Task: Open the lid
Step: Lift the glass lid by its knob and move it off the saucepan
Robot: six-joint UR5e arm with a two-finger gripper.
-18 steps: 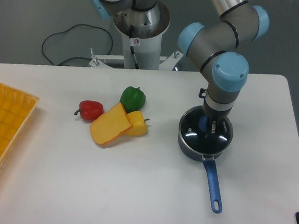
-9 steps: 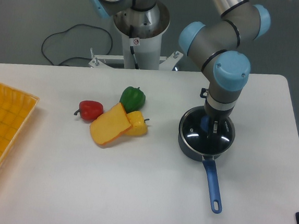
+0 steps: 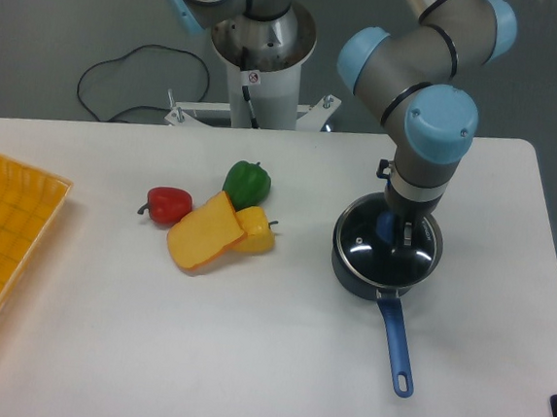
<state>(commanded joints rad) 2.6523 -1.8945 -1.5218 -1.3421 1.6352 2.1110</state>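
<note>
Gripper [image 3: 399, 231] fingers pinch the blue knob of the round clear glass lid [image 3: 392, 244], right of centre, apparently tilted just off the dark saucepan [image 3: 358, 279]; carrying it away remains.

Clear round lid [image 3: 377, 253] with blue knob sits over a dark saucepan [image 3: 351, 273].
</note>
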